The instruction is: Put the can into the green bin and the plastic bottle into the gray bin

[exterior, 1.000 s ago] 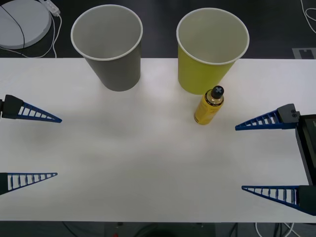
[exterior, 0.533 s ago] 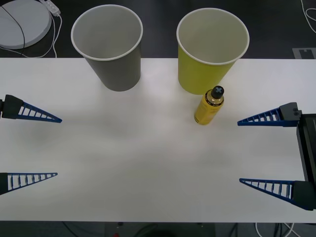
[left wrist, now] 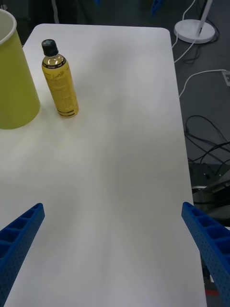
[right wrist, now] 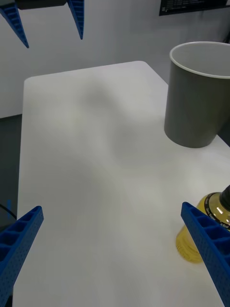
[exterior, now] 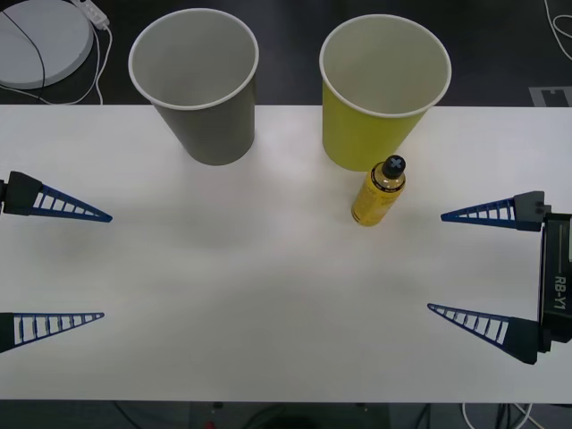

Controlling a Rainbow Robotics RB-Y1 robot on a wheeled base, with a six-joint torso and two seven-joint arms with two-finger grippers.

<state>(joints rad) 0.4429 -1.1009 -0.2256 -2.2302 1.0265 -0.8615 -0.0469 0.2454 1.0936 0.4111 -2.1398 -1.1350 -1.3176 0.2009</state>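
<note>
"RB-Y1" printed on right arm. Plastic bottle (exterior: 378, 191) upright on table (exterior: 268, 295), just in front of green bin (exterior: 380, 94); gray bin (exterior: 198, 85) left. Right gripper (exterior: 465, 264) and left gripper (exterior: 63, 264) spread wide, empty.

White table (exterior: 268, 295) on dark floor (exterior: 500, 54); round white lamp base (exterior: 40, 40) with trailing cables behind.
</note>
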